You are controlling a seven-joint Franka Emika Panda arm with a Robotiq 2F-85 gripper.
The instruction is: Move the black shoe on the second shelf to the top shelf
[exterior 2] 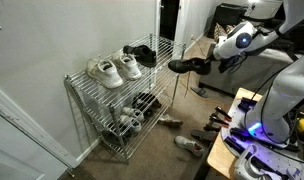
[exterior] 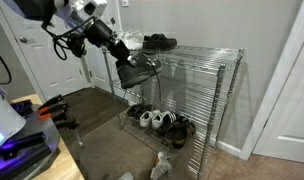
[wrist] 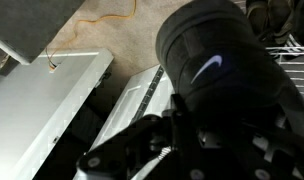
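My gripper (exterior: 126, 58) is shut on the black shoe (exterior: 140, 73) and holds it in the air just off the open end of the rack, about level with the top shelf. In an exterior view the black shoe (exterior 2: 186, 65) hangs right of the rack, clear of the top shelf (exterior 2: 85, 82), with the gripper (exterior 2: 214, 62) behind it. The top shelf (exterior: 204, 53) carries white sneakers (exterior 2: 112, 69) and a lower black shoe (exterior 2: 142, 53). In the wrist view the black shoe (wrist: 227, 75) with a white logo fills the frame above the jaws.
Several shoes (exterior: 162, 122) sit on the lowest shelf. Loose shoes (exterior 2: 189, 144) lie on the carpet beside the rack. A white door (exterior: 292, 90) stands past the rack's far end. A desk with equipment (exterior 2: 254, 140) is near the robot base.
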